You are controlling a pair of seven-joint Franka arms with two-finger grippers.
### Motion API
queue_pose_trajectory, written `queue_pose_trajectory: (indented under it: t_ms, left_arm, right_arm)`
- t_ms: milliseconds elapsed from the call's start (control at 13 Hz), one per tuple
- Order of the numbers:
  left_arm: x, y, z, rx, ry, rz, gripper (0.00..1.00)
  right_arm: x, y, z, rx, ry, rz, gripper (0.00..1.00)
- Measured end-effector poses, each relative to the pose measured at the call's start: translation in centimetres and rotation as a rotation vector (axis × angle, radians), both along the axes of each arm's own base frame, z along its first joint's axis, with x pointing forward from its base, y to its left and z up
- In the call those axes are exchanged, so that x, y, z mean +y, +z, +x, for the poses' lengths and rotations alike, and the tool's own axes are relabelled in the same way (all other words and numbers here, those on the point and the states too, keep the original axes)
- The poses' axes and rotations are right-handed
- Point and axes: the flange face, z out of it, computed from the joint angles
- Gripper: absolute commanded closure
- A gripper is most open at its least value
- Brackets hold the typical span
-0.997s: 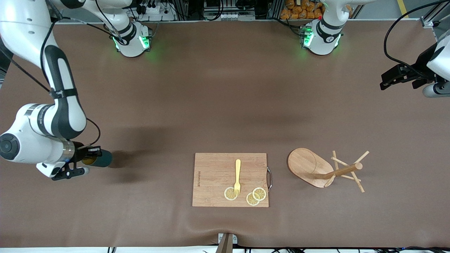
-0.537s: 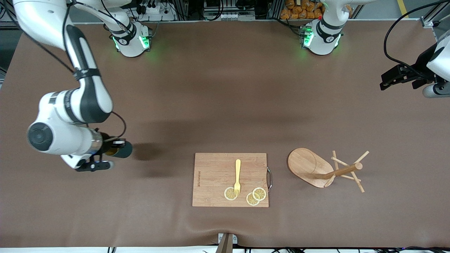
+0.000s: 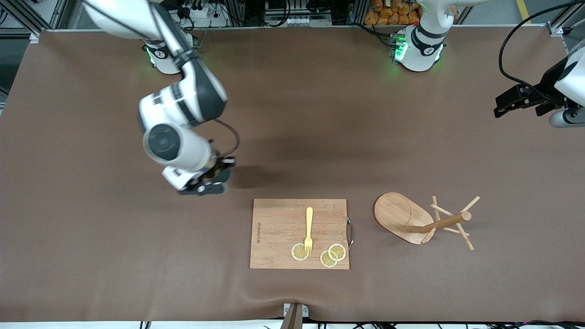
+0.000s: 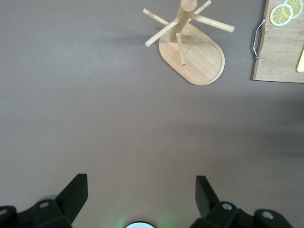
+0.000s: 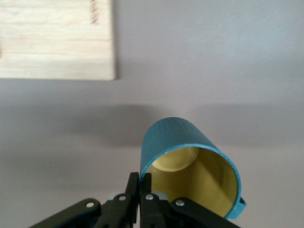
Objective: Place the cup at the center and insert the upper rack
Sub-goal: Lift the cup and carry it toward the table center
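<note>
Cup (image 5: pixel 190 161) is hanging tipped in the right gripper (image 5: pixel 139 183), jaws pinching its rim, over bare table (image 3: pixel 91 251) near the cutting board (image 3: pixel 279 228); front view mostly hiding it; upper rack (image 3: pixel 411 219) is standing just beside the board; left gripper (image 4: pixel 140 192) is waiting wide open, holding nothing.

— What do we have under everything?
— We see a brown table cover (image 3: pixel 292 114), wrinkled at its near edge, with soft shadows.
— And above it?
— We make out metal framing (image 3: pixel 555 27), cables and orange items (image 3: pixel 388 11).
</note>
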Motion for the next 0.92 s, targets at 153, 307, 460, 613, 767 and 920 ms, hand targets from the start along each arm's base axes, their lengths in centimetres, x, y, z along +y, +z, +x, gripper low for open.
queue_pose_trajectory:
  t_ms: [153,307,460,613,767,920]
  left_arm:
    - [0.0,-0.1,0.0,0.002,0.0,0.0,0.0]
    - [0.0,-0.3,0.1,0.005,0.0,0.0,0.0]
    - [0.0,-0.5,0.3,0.01,0.001,0.0,0.0]
    - [0.1,-0.8,0.5,0.011,0.001,0.0,0.0]
    - [0.1,-1.2,0.8,0.013,0.001,0.0,0.0]
    - [0.0,-1.6,1.0,0.017,0.001,-0.001,0.0]
  right_arm:
    - [5.1,0.5,-2.8,-0.016,-0.047,-0.014,1.0]
    - [9.3,0.5,-5.5,-0.028,-0.088,-0.024,1.0]
    - [12.9,-0.7,-8.0,-0.036,-0.106,-0.033,1.0]
    - [16.3,-2.9,-10.3,-0.047,-0.078,-0.033,1.0]
    - [18.7,-5.4,-12.2,-0.052,-0.041,-0.035,1.0]
    - [20.2,-6.9,-13.3,-0.048,-0.016,-0.044,1.0]
